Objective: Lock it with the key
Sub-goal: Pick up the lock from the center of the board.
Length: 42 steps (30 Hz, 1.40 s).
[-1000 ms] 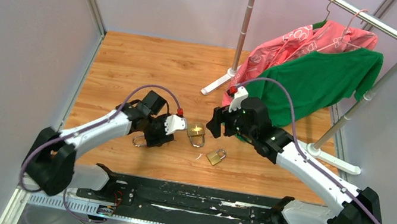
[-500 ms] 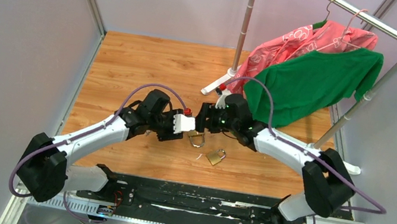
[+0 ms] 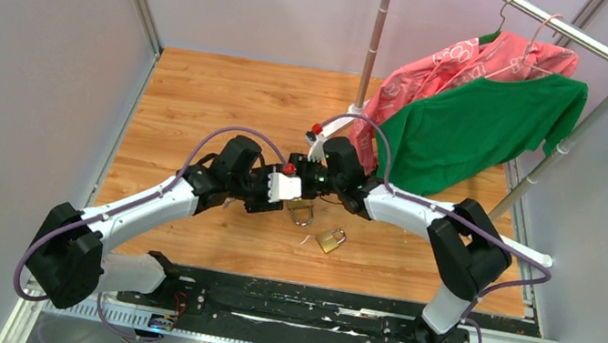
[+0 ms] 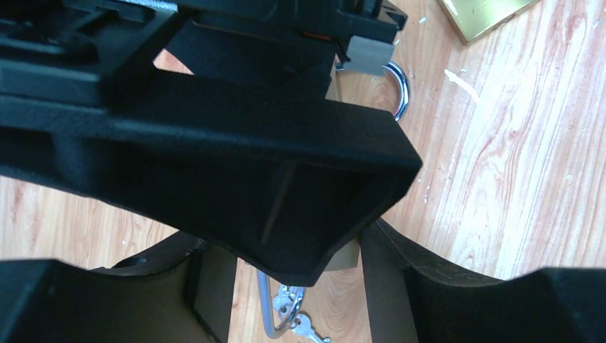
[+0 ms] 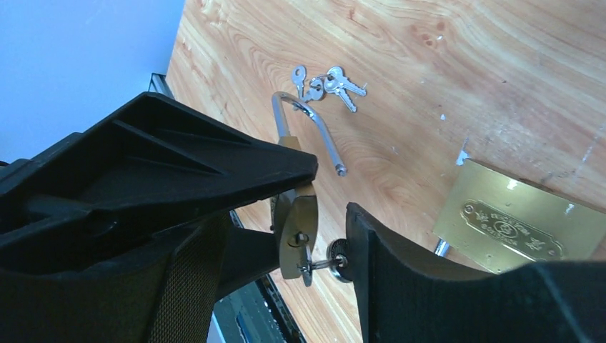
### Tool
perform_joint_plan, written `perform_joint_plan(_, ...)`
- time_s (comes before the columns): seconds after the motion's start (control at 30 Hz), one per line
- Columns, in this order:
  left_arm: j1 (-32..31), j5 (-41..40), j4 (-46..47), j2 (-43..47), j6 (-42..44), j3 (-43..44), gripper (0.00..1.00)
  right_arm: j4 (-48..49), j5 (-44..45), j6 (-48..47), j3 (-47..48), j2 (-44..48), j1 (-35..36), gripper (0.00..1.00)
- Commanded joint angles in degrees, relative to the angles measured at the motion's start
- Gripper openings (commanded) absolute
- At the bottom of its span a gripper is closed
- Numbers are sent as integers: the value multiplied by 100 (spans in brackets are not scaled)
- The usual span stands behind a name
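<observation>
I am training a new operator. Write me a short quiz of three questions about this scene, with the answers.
1. True or false: the shackle of the padlock that carries the inserted key is closed.
2. How many padlocks show in the right wrist view?
3. The second padlock is: A) lying flat on the table; B) standing on its edge; C) lifted into the air.
Key: 1 false, its free end stands clear of the body; 2 two; 3 A.

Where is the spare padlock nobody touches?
Overhead, the spare padlock lies flat on the table, just right of and nearer than the open padlock with the key.
</observation>
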<state>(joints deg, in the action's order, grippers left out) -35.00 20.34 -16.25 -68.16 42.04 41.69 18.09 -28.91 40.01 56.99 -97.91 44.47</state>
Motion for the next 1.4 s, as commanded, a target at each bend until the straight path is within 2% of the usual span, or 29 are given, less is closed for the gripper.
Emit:
perform_joint_plan(0.0, -42, -5, 493, 39, 132, 146, 0, 203, -393, 187, 198, -122, 112, 63)
perform_joint_plan(0.1, -43, -98, 522, 33, 188, 148, 0, 195, -475, 261, 205, -176, 115, 52)
perform_joint_plan(0.17, -43, -137, 585, 42, 186, 140, 0, 129, -527, 241, 251, -182, 115, 51)
perform_joint_plan(0.27, -44, -187, 734, 44, 120, 137, 0, -32, -646, 223, 384, -254, 115, 56)
perform_joint_plan(0.3, -42, -188, 738, 45, 109, 145, 0, -22, -643, 229, 379, -275, 115, 53)
perform_joint_plan(0.4, -42, -190, 774, 54, 70, 155, 0, 38, -682, 251, 412, -310, 115, 35)
perform_joint_plan(0.53, -44, -227, 785, 54, 41, 228, 0, 190, -740, 297, 400, -294, 115, 1)
perform_joint_plan(0.67, -44, -229, 807, 57, -103, 328, 0, 219, -656, 141, 347, -47, 72, 0)
perform_joint_plan(0.7, -46, -144, 742, 62, -179, 396, 17, 187, -633, 72, 348, 35, 48, 0)
perform_joint_plan(0.73, -42, -27, 594, 88, -217, 484, 47, 154, -615, -6, 348, 117, 25, 0)
perform_joint_plan(0.77, -42, 119, 381, 135, -241, 567, 71, 130, -615, -94, 341, 220, -12, 0)
perform_joint_plan(0.8, -37, 237, 208, 213, -267, 656, 86, 130, -648, -158, 320, 349, -55, 0)
perform_joint_plan(0.83, -34, 329, -2, 301, -283, 757, 90, 157, -686, -240, 274, 487, -101, 0)
perform_joint_plan(0.9, 32, 492, -450, 583, -300, 1022, 92, 39, -679, -525, 240, 914, -197, 0)
perform_joint_plan(1.0, 331, 1211, -1016, 1169, -228, 1463, 93, -578, -579, -995, 370, 1642, -340, 0)
perform_joint_plan(1.13, 398, 1679, -1834, 1932, 601, 2069, 95, -910, -675, -1018, 378, 2700, -737, 0)
perform_joint_plan(1.17, 403, 1522, -1782, 2049, 392, 2171, 97, -923, -747, -1137, 383, 2963, -823, 0)
perform_joint_plan(1.23, 487, 1069, -1466, 2195, -775, 2436, 97, -1003, -1086, -1731, 452, 3511, -838, 0)
perform_joint_plan(1.27, 567, 1163, -1466, 2245, -1219, 2522, 95, -1054, -1224, -2004, 467, 3752, -840, 0)
perform_joint_plan(1.37, 626, 2233, -1780, 2496, -1500, 2464, 91, -993, -1565, -2370, 524, 4298, -848, 0)
